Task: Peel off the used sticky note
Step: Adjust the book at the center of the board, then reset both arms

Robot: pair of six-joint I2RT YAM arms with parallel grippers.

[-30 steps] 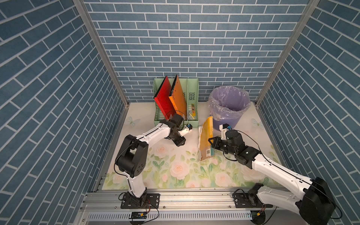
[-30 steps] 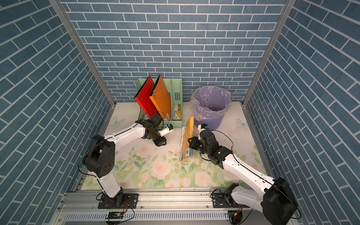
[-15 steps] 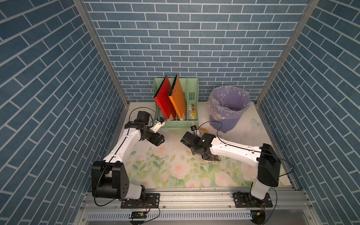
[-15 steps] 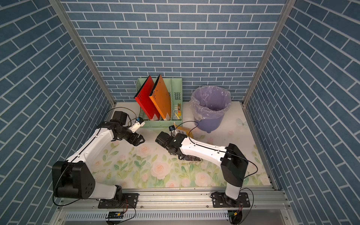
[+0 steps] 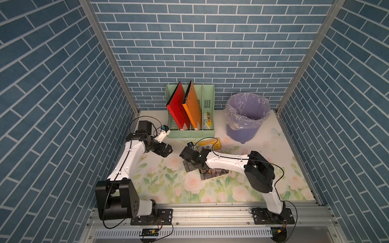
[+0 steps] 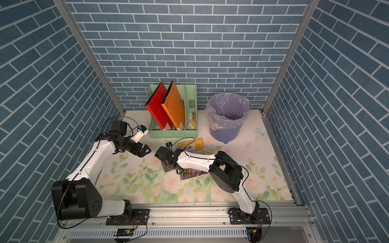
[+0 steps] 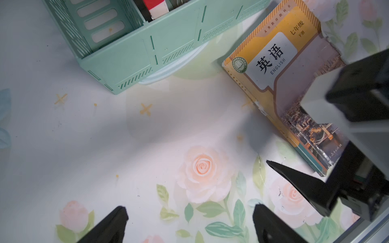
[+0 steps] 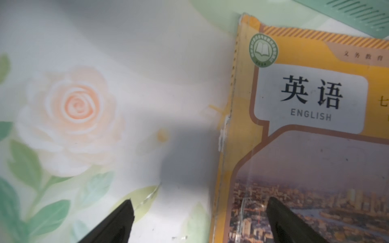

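Floral mat (image 5: 294, 151) carried the purple bin (image 5: 248, 117), the green file rack (image 5: 189, 132) and the English textbook (image 5: 207, 145), lying flat, cover up. Left gripper (image 7: 190, 208) hung jaws apart over bare mat. Right gripper (image 8: 200, 201), jaws apart too, straddled the book's spine edge. No sticky note showed on the visible cover. I judged it gone, and us at the end of the job. Next move: draw both arms back.

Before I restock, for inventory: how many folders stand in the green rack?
2: the red folder, and the orange folder beside it toward the bin; both lean. Others could hide behind.
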